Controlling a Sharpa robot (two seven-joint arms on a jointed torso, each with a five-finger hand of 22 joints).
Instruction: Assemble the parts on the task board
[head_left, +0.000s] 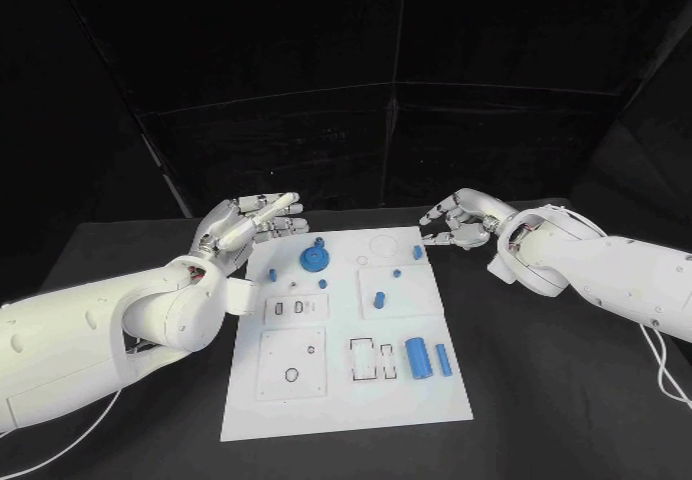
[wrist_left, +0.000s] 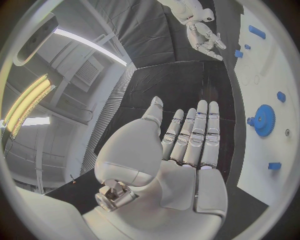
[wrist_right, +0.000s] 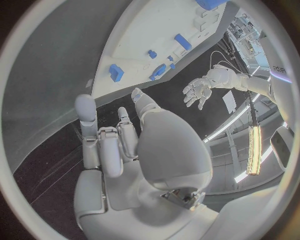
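While both hands hover empty, fingers spread — left hand (head_left: 245, 222) beside task board (head_left: 346, 410) far-left corner, right hand (head_left: 462, 222) at far-right — blue parts (head_left: 420, 357) lie loose on board: risk, careless reach scatters small pieces (head_left: 379, 298) across desk (head_left: 548, 400).

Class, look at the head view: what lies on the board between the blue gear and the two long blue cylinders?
In the head view, a few small blue pieces lie between the gear and the cylinders; otherwise white parts on the white board.
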